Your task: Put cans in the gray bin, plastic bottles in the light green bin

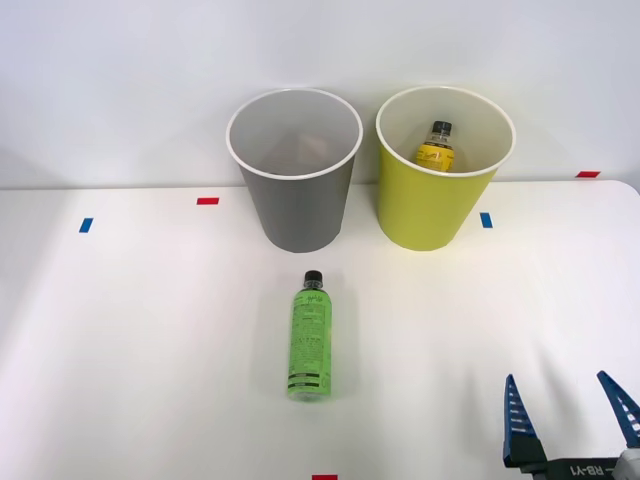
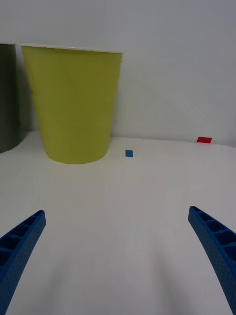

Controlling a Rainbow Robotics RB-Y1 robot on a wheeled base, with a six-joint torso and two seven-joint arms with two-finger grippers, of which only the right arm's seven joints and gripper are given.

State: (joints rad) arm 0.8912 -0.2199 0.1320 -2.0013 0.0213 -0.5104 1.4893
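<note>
My right gripper (image 1: pixel 572 410) hangs open and empty near the table's (image 1: pixel 120 350) front edge. The green bottle (image 1: pixel 310 338) lies before the gray bin (image 1: pixel 298 215), cap toward it; I should probably straddle its midsection crosswise, then carry it to the light green bin (image 1: pixel 430 205), where the yellow bottle (image 1: pixel 436 146) already sits.

The gray bin (image 1: pixel 296 205) and the light green bin (image 1: pixel 432 205) are stood upright side by side at the back of the table, gray on the left, both white-rimmed. The yellow bottle (image 1: pixel 436 146), black-capped, is seen inside the light green bin. The green bottle (image 1: pixel 311 337) is laid on its side before the gray bin, cap pointed toward it.
</note>
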